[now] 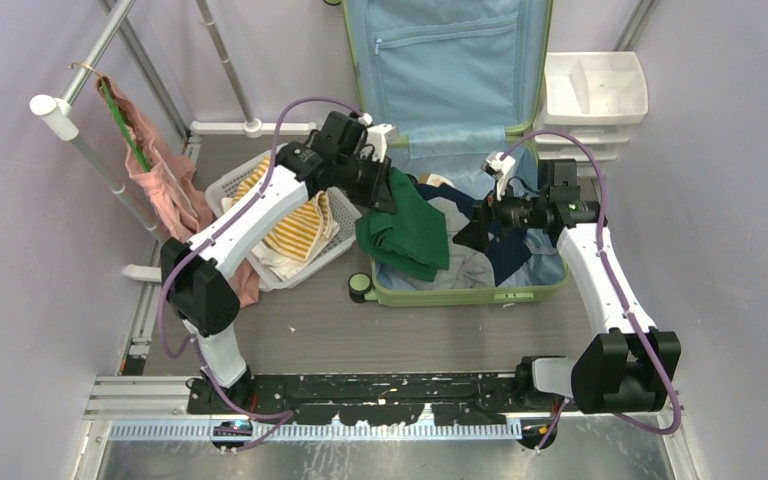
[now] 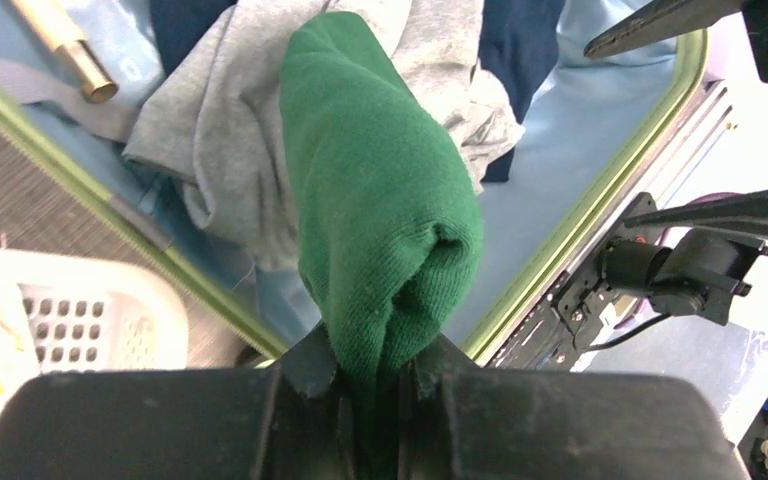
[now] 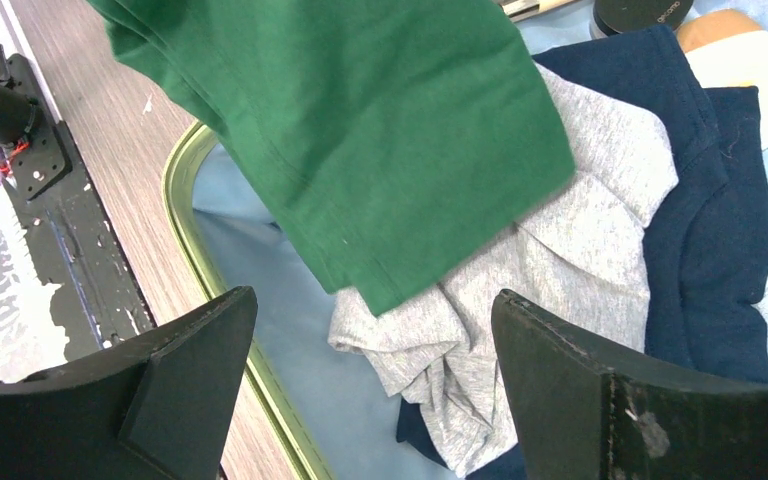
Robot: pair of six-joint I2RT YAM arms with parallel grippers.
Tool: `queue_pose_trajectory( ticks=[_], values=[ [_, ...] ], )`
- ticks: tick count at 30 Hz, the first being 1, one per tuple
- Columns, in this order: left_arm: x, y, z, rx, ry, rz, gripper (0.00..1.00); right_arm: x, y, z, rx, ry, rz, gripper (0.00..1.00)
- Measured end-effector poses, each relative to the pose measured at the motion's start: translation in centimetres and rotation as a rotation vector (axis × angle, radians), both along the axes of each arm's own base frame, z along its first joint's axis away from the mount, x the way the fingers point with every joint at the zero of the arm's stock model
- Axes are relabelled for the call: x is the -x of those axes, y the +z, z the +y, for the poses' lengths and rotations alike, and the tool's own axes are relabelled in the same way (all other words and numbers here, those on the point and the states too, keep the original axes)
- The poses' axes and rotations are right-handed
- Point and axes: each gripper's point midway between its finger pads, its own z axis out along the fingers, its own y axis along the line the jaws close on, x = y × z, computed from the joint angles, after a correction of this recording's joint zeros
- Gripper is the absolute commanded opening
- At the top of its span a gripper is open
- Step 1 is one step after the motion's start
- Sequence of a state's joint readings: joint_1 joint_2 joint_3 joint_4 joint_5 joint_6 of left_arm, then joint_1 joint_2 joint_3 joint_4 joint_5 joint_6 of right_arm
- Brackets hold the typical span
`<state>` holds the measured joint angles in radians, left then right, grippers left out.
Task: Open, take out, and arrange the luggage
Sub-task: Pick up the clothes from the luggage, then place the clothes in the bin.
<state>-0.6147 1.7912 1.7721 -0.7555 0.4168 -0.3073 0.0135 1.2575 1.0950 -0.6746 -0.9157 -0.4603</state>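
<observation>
The luggage (image 1: 460,294), a light-green suitcase with pale blue lining, lies open on the table with its lid (image 1: 446,60) upright at the back. My left gripper (image 1: 385,190) is shut on a green garment (image 1: 407,235) that hangs over the suitcase's left part; the cloth (image 2: 380,200) is pinched between the jaws. My right gripper (image 1: 472,232) is open above a grey garment (image 3: 540,270) and a navy garment (image 3: 710,240) inside the suitcase. Nothing is between its fingers (image 3: 190,370). The green garment (image 3: 360,130) hangs just beyond them.
A white mesh basket (image 1: 243,180) with a yellow-striped cloth (image 1: 305,225) stands left of the suitcase. A white drawer unit (image 1: 595,95) is at the back right. A rack (image 1: 90,150) with a pink garment (image 1: 165,180) stands at the left. Purple walls close both sides.
</observation>
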Motion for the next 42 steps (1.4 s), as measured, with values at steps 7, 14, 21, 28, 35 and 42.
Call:
queue_pose_trajectory(
  ticks=[7, 14, 21, 28, 35, 42],
  values=[
    [-0.1, 0.7, 4.5, -0.108, 0.006, 0.018, 0.0, 0.0, -0.1, -0.1, 0.007, -0.003, 0.0, 0.93],
    [-1.0, 0.2, 10.6, -0.251, -0.004, 0.002, 0.0, 0.0, -0.2, -0.1, 0.009, -0.002, 0.003, 0.93],
    [-1.1, -1.2, 14.8, -0.449, -0.114, -0.072, 0.0, -0.3, -1.1, -0.2, 0.013, -0.003, 0.031, 0.92],
    [-3.0, -2.7, 18.7, -0.637, -0.191, -0.131, 0.0, -0.5, -1.7, -0.2, 0.015, -0.003, 0.052, 0.93],
    [-5.9, -5.2, 23.8, -0.796, -0.197, -0.107, 0.0, -0.5, -2.7, -0.2, 0.023, 0.007, 0.083, 0.93],
    [-9.5, -8.8, 26.0, -0.879, -0.195, -0.069, 0.13, -0.1, -3.9, -0.3, 0.032, 0.019, 0.145, 0.93]
  ],
)
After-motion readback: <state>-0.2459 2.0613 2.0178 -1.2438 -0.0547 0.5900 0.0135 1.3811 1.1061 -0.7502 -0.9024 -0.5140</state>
